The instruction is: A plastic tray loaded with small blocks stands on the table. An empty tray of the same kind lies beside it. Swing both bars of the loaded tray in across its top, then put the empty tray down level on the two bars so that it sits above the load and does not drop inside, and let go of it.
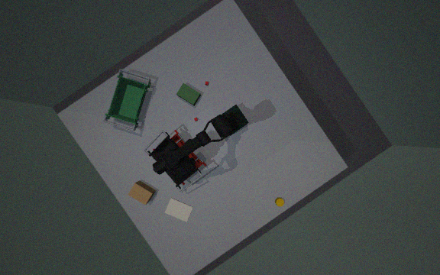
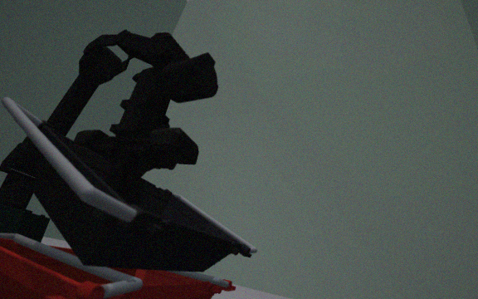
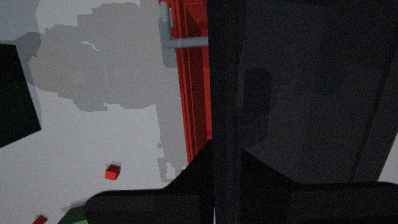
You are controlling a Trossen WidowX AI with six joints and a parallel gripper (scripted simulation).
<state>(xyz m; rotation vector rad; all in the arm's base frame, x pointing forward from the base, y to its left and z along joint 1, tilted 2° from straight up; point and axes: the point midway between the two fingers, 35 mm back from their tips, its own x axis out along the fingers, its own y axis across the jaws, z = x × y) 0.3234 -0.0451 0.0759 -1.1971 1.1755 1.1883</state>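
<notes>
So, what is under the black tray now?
Under the tilted black tray, held by the gripper, is the red tray with its grey wire bars. Its blocks are covered.

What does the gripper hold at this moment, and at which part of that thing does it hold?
The gripper is shut on the black tray, gripping one of its side walls near the rim. The tray hangs tilted above the red tray.

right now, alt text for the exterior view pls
A black arm's gripper holds a black tray tilted, its low end just above a red tray. Grey wire bars lie across the red tray's top, against a grey-green backdrop.
</notes>
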